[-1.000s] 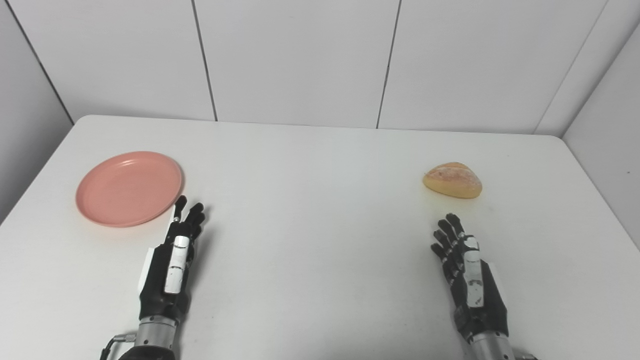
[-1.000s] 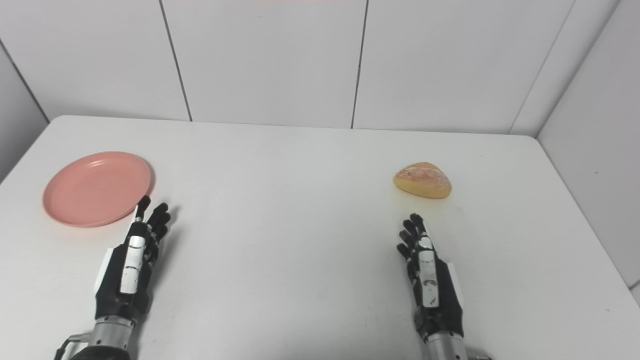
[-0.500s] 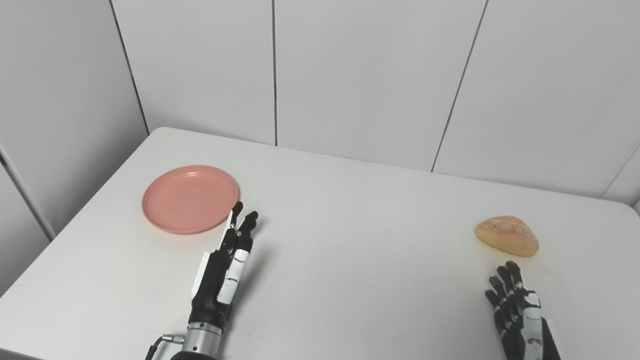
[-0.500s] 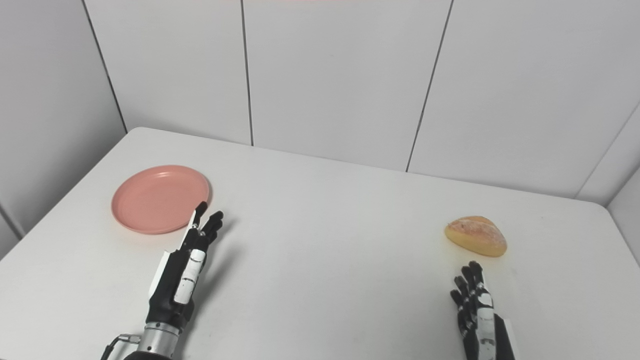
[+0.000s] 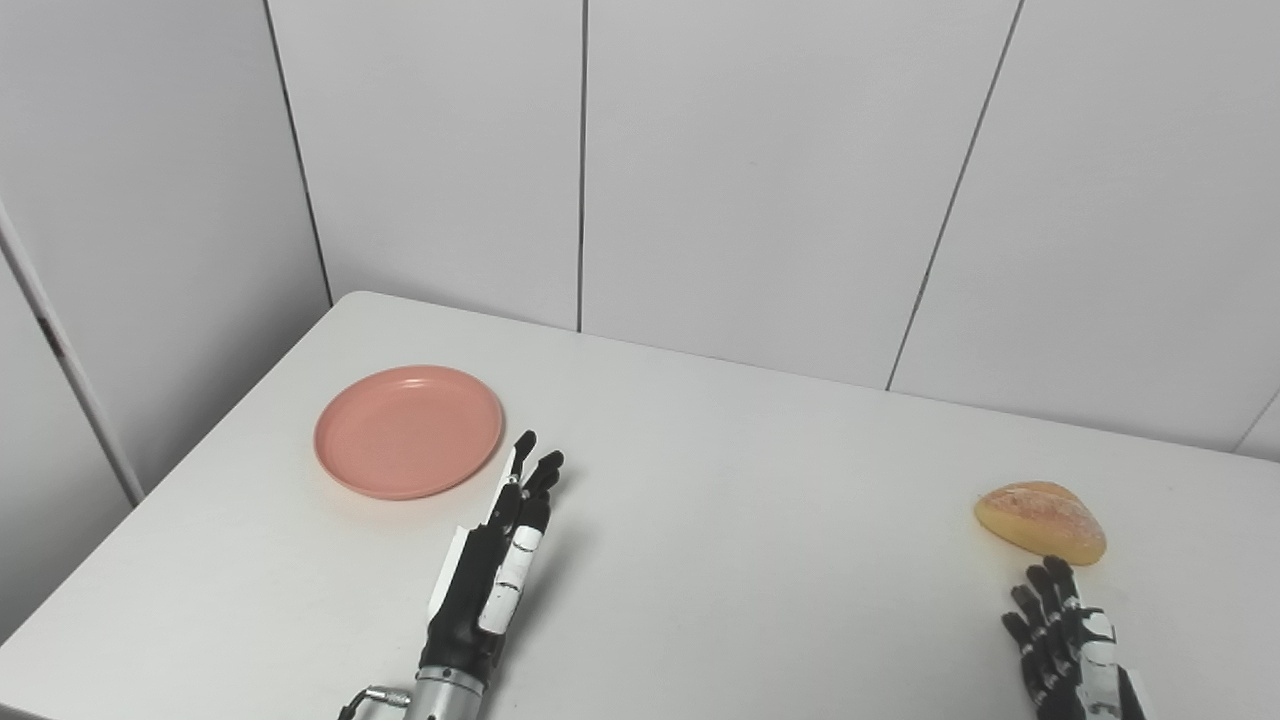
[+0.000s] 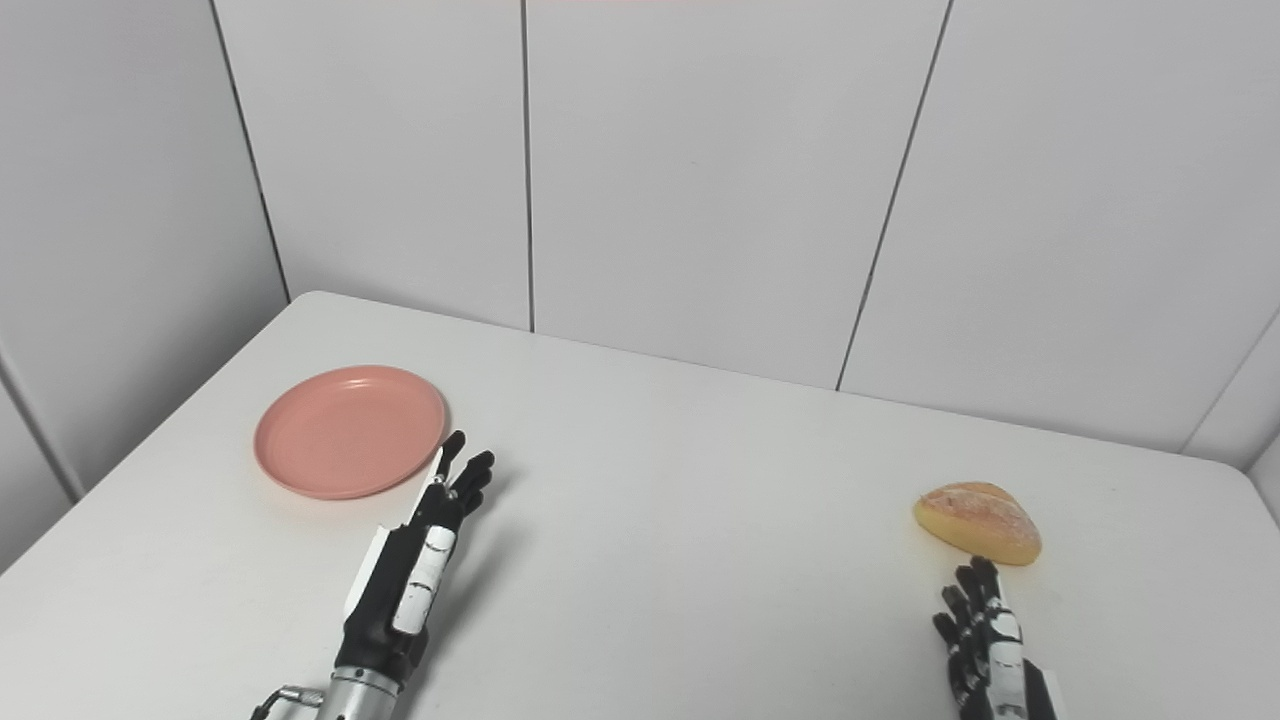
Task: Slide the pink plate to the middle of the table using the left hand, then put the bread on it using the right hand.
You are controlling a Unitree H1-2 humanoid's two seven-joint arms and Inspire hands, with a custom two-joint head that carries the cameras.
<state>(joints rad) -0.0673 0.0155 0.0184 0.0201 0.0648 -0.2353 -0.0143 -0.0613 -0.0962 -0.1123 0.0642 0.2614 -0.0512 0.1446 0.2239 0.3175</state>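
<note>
- Wall panels: white, divided by thin dark vertical seams, standing behind the far edge of the work surface and continuing along its left side.
- Bench: white, matte, with rounded far corners; it carries every item listed below.
- Pink plate: round, shallow, lying flat on the left part of the bench, well short of the middle. Nothing rests on it.
- Left hand: black with white segments, its arm entering from the bottom edge at the left. The fingers are extended and slightly spread, and the hand holds nothing. The fingertips point toward the far side of the bench and sit just beside the plate's near right rim. Whether they touch the rim cannot be determined from either view. The hand is seen edge-on and casts a soft shadow on the bench to its right.
- Right hand: same build, at the bottom right and partly cut off by the picture's edge. Its fingers are extended and apart, and it holds nothing. The fingertips reach the bread's near edge in view, with no strip of bench showing between.
- Bread: a golden-brown rounded loaf with a paler crusted top, lying on the right part of the bench, well apart from the plate.
</note>
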